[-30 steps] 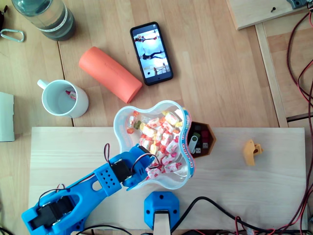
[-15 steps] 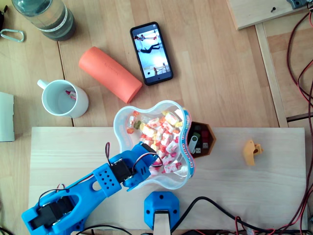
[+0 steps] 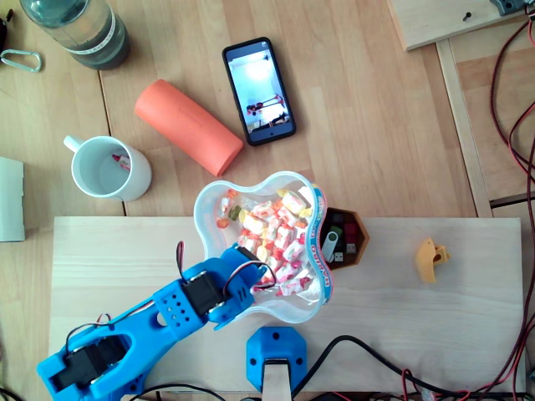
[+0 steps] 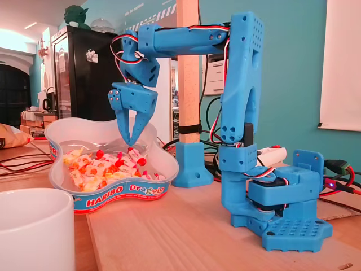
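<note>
Overhead view hides the tips of the jaws. The blue arm [image 3: 167, 313] reaches in from the lower left, and its wrist covers the bowl's near-left rim, so the gap between them cannot be read from above. At the left, a white mug [image 3: 109, 167] holds something red and white, too small to make out. In the fixed view the mug [image 4: 34, 228] is blurred and cut off by the lower left corner. A bottle [image 3: 75, 29] is cropped by the top edge. Right of the bowl, a dark box [image 3: 347, 238] has its left side hidden under the bowl's rim.

The clear plastic bowl [image 3: 201, 219] straddles the back edge of a pale board [image 3: 401, 292] lying on the desk [image 3: 359, 125]. Bare board runs from its left edge to the arm. Behind the bowl lie an orange roll [image 3: 188, 125] and a phone [image 3: 259, 90], both apart from it. Past the box, bare board stretches to a yellow piece [image 3: 430, 259], and cables [image 3: 510, 125] run along the right edge.

The fixed view shows the jaws pointing straight down inside the bowl [image 4: 113, 191]. They are narrow, tips drawn together just over the wrapped sweets [image 4: 96, 166], right of the heap's middle. Whether they pinch one I cannot tell. From above, the sweets [image 3: 272, 225] fill the bowl's middle and right.
</note>
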Motion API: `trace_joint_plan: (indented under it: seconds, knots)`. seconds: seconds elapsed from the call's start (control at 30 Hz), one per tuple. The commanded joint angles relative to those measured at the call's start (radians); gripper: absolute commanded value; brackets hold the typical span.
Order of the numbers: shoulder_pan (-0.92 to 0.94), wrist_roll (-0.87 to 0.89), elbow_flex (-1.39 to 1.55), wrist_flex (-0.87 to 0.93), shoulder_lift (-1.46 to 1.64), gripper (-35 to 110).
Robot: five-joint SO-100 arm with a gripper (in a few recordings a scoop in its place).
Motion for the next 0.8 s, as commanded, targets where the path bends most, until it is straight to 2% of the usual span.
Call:
trace_joint_plan:
  seconds: [0.0,0.2,0.47,0.6,0.77]
  knots:
    - [0.006,-0.020,0.067,0.015,-0.002,-2]
    - [0.026,0.028,0.212,-0.005,-0.060,-1]
    - [0.026,0.299,0.172,-0.098,-0.064,-2]
    - [0.008,0.195,0.166,-0.123,-0.058,-2]
    - [-0.015,-0.156,0.167,-0.121,-0.051,-2]
